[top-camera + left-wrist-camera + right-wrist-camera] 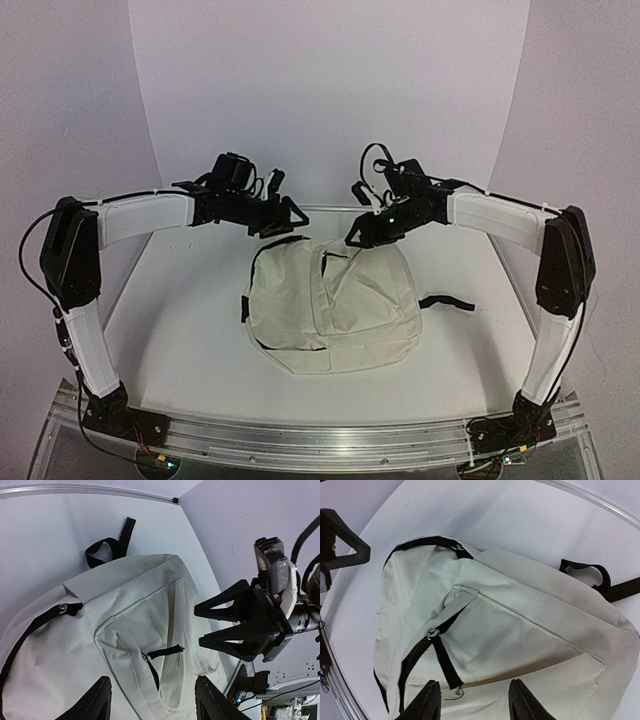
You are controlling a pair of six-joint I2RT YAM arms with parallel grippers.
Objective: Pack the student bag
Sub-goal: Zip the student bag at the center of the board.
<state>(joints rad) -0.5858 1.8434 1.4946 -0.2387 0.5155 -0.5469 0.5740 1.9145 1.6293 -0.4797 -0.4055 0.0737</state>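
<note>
The white counter (170, 300) filled most of the overhead view, with pale walls rising behind it. The student bag (335, 305), cream fabric with black trim, lay flat at the centre of the frame, front pocket facing up and its top end toward the back wall.

The left arm (140, 218) reached in from the left edge of the picture and the right arm (500, 215) from the right edge, both bent over the upper end of the bag. The left claw (285, 215) hung just above and left of the bag's top. In its own camera its fingers stood apart at the bottom of the frame with nothing between them, only bag fabric below. The right claw (362, 232) hovered over the bag's upper right part. Its fingers were likewise spread and gripped nothing, one finger (427, 702) close to the pocket's zip.

A black strap (447, 303) trailed on the counter to the right of the bag. The black zipper pull (445, 662) of the front pocket lay loose on the fabric, in the lower left of the right wrist view.
</note>
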